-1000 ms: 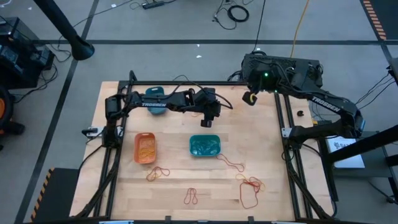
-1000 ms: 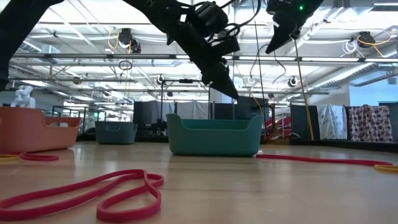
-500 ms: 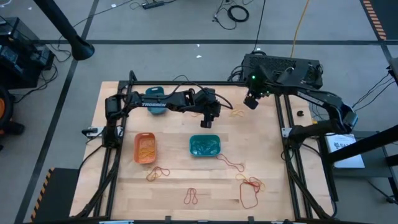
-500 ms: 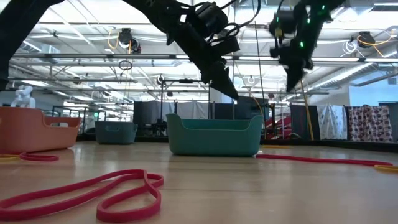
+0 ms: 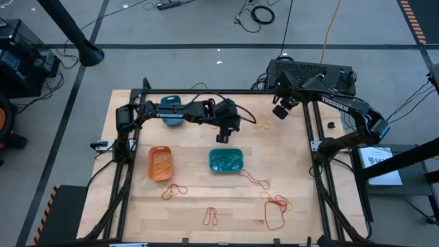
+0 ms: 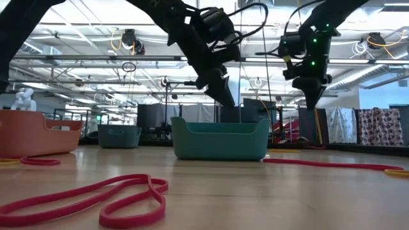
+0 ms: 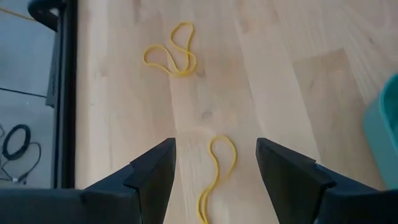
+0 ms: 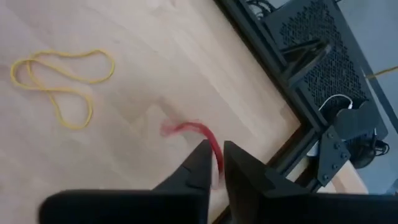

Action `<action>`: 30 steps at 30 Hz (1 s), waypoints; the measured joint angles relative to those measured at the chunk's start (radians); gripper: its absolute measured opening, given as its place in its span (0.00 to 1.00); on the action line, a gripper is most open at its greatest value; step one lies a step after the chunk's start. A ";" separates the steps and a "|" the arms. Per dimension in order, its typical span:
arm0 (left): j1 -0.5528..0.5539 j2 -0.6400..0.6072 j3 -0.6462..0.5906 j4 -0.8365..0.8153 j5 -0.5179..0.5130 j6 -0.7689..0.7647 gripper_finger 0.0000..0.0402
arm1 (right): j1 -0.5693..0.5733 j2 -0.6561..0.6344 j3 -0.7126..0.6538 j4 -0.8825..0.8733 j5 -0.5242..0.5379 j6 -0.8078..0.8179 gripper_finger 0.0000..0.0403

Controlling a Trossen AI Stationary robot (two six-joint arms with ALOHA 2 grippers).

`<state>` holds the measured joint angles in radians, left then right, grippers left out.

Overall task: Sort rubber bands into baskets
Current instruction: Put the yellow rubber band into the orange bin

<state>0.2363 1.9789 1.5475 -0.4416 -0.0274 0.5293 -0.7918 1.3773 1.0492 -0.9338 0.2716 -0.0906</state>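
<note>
Two pincers are in view. Over the last second your right pincer (image 8: 216, 163) has swung from the tabletop's (image 5: 192, 206) far right corner toward the right rail, and its fingers have begun to part around a red rubber band (image 8: 199, 134); you may be letting it go well away from any basket. That band trails out ahead of the fingertips, its long axis in line with them. Your left pincer (image 7: 214, 165) hangs part open above a yellow band (image 7: 219, 168), whose long axis also runs along the fingers. The teal basket (image 5: 226, 160) lies just beside it, the orange basket (image 5: 160, 163) farther left.
</note>
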 joint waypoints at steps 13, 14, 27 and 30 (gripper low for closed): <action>0.026 -0.061 0.032 -0.283 -0.101 -0.017 0.57 | 0.001 0.000 -0.005 0.037 -0.239 -0.090 0.44; 0.040 -0.088 0.027 -0.309 -0.028 -0.040 0.57 | 0.003 -0.001 -0.015 0.064 -0.317 -0.116 0.45; 0.143 -0.518 -0.488 0.081 0.298 -0.252 0.57 | 0.069 0.127 -0.166 0.322 -0.461 -0.412 0.46; 0.112 -0.569 -0.562 0.224 0.354 -0.261 0.57 | 0.090 0.183 -0.166 0.361 -0.459 -0.422 0.47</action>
<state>0.3486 1.4095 0.9852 -0.2172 0.3268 0.2679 -0.7018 1.5604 0.8829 -0.5732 -0.1877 -0.5122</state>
